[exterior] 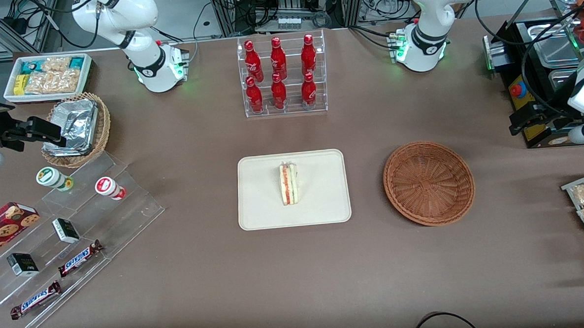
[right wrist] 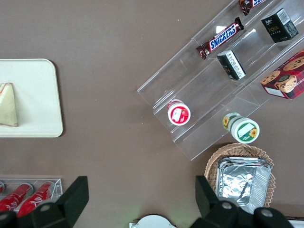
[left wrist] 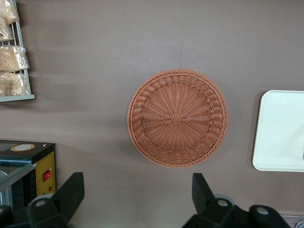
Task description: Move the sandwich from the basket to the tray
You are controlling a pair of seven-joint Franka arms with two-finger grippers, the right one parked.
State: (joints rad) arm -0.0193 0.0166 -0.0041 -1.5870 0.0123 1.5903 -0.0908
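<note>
Jaws (left wrist: 137, 192) spread above basket (left wrist: 177, 118), tray (left wrist: 280, 130) cropped

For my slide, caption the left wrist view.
Open gripper above the empty basket, tray edge beside it.

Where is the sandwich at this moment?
The sandwich stands on the tray, not in the basket beside it. The open gripper hangs above the basket.

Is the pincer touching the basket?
Apart. The left wrist view shows the open pincer held above the table, bare tabletop visible between its fingers and the empty basket.
</note>
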